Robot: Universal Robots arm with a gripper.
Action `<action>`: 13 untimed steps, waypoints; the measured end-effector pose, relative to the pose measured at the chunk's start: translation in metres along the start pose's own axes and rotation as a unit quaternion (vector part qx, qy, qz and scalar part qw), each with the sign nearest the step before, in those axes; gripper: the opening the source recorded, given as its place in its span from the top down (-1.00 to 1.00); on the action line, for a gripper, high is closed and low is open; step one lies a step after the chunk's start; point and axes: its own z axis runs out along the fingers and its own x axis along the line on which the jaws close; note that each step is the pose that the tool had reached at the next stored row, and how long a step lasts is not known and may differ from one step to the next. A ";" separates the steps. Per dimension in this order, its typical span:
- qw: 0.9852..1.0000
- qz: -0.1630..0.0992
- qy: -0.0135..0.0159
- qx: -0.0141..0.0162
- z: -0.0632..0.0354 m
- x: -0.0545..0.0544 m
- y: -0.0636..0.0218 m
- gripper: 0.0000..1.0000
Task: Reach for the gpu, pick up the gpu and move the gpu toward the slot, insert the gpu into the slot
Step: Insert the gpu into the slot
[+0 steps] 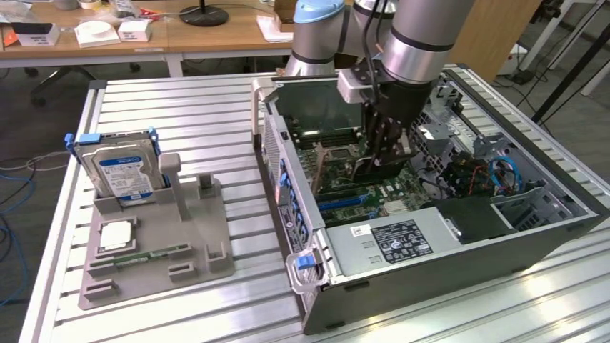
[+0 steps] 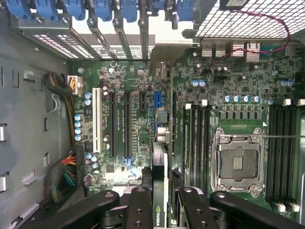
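On the slatted counter (image 1: 191, 121) sits an open computer case (image 1: 401, 286). Inside, the end effector (image 2: 159, 210) grips the gpu (image 2: 160, 143) edge-on above the motherboard (image 2: 133, 129); its lower edge is hidden.

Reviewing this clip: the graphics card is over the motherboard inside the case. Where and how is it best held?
By its top long edge, from straight above, as the gripper appears to hold it now. The graphics card stands on edge over the motherboard, so its flat faces suit a pinch and its lower edge stays free for the blue slot. The case walls close off sideways approaches.
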 end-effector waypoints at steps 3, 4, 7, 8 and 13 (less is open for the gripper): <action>1.000 0.000 0.000 0.000 0.0012 0.000 0.0005 0.48; 1.000 0.000 0.000 0.000 0.0016 0.000 0.0007 0.48; 1.000 0.000 0.000 0.000 0.0027 0.000 0.0011 0.48; 1.000 0.000 0.000 0.000 0.0030 0.000 0.0012 0.48; 1.000 0.000 0.000 0.000 0.0046 0.000 0.0016 0.48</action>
